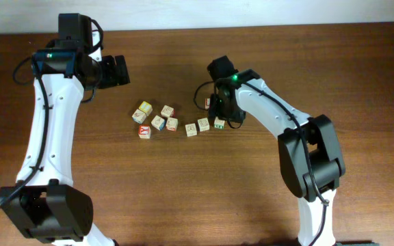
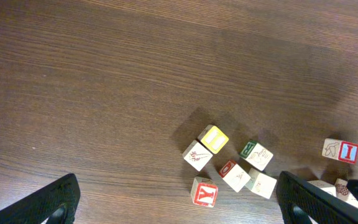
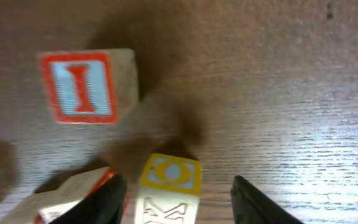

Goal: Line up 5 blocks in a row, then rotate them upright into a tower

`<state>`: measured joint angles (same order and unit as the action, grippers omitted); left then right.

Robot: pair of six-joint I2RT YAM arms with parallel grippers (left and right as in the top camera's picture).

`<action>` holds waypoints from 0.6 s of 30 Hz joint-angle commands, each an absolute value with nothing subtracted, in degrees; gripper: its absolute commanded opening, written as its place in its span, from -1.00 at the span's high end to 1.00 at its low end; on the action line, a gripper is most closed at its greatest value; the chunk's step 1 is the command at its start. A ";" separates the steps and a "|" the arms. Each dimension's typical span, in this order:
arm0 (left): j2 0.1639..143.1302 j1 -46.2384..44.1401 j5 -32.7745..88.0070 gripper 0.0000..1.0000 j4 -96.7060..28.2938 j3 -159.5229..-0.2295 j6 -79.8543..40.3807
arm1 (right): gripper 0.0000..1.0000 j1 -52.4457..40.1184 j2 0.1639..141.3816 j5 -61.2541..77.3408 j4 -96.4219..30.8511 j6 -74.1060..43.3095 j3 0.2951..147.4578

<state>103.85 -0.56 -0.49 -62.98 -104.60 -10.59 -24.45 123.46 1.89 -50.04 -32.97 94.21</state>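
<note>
1. the blocks (image 1: 158, 122) lie mid-table on the dark wooden table (image 1: 183, 198): a loose cluster of 6 to the left, and 3 more in a short row to its right, by the right claw.
2. in the cluster, a yellow-topped block (image 2: 215, 138) sits at the far-left corner. a red y block (image 2: 204, 191) sits at the near-left, a little apart from the rest.
3. the left claw (image 1: 120, 70) hangs to the far left of the cluster, well apart from it. its fingers (image 2: 55, 202) stand wide and hold nothing.
4. the right claw (image 3: 176, 182) is low at the right end of the row, with 1 finger on either side of a yellow o block (image 3: 169, 177).
5. its jaws are drawn partway in. 1 finger is at or just beside that block, and the other shows a clear gap, so there is no grip on it.
6. a red i cube (image 3: 86, 87) stands just beyond the yellow o block, apart from it.
7. another pale block (image 3: 67, 196) lies just outside the finger that is closest to the yellow o block.
</note>
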 commanded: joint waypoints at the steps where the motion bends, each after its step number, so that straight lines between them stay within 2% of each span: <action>1: 104.31 -0.47 -1.32 -0.98 -62.89 -105.78 -11.53 | -0.04 -24.88 124.18 1.28 -48.51 -33.21 92.53; 3: 104.31 -0.47 -1.32 -0.98 -62.87 -105.78 -11.53 | -0.01 -25.54 124.20 1.21 -48.03 -31.75 92.40; 6: 104.31 -0.47 -1.32 -0.98 -62.87 -105.78 -11.53 | 0.18 -27.11 124.20 0.05 -48.62 -31.33 92.36; 13: 104.31 -0.47 -1.32 -0.98 -62.89 -105.78 -11.53 | 0.44 -26.98 124.18 -0.73 -50.11 -31.33 91.13; 18: 104.31 -0.47 -1.32 -0.98 -62.87 -105.78 -11.53 | 0.54 -26.20 121.86 -0.51 -55.75 -27.44 94.70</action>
<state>103.85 -0.56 -0.71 -63.00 -104.60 -10.59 -26.85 123.59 0.60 -52.38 -29.43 92.62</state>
